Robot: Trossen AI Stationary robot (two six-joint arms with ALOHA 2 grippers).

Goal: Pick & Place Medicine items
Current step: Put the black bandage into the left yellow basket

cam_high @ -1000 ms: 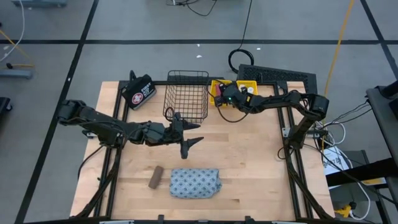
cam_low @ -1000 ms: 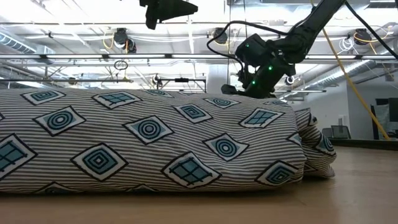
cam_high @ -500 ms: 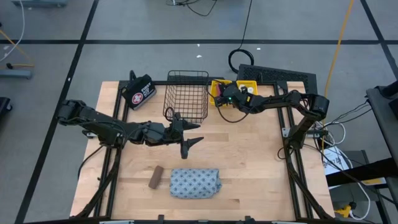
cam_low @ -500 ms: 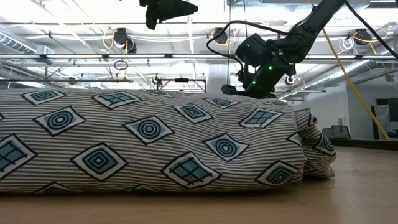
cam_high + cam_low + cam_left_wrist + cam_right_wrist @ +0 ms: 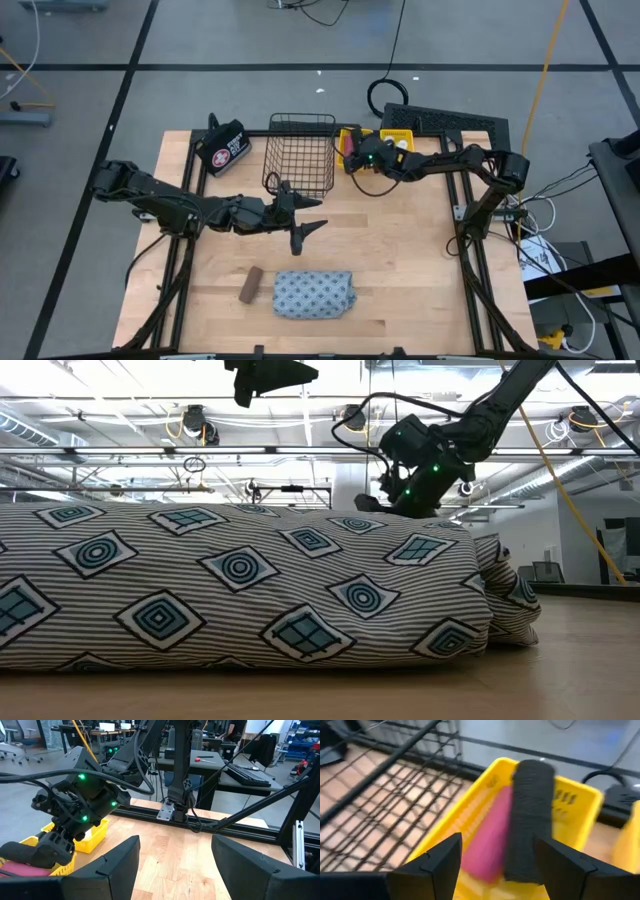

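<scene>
right gripper (image 5: 352, 157) is hanging over the yellow bin (image 5: 350, 140) at upper centre of the high view, just right of the wire basket (image 5: 301, 150). its fingers (image 5: 427, 870) are standing apart with nothing between them. in the right wrist view a pink roll (image 5: 490, 837) and a black roll (image 5: 529, 820) are lying side by side in that bin, touching, both clear of the fingers.

left gripper (image 5: 312, 224) is sitting mid-table in the high view, fingers (image 5: 112, 867) spread wide and holding nothing.

the blue-grey patterned pouch (image 5: 314, 295) is lying at lower centre of the high view and filling most of the low view. the brown bar (image 5: 249, 285) is lying just left of the pouch, not touching it. the black bag with the red-and-white emblem (image 5: 222, 148) is sitting at the table's upper left, left of the basket.
</scene>
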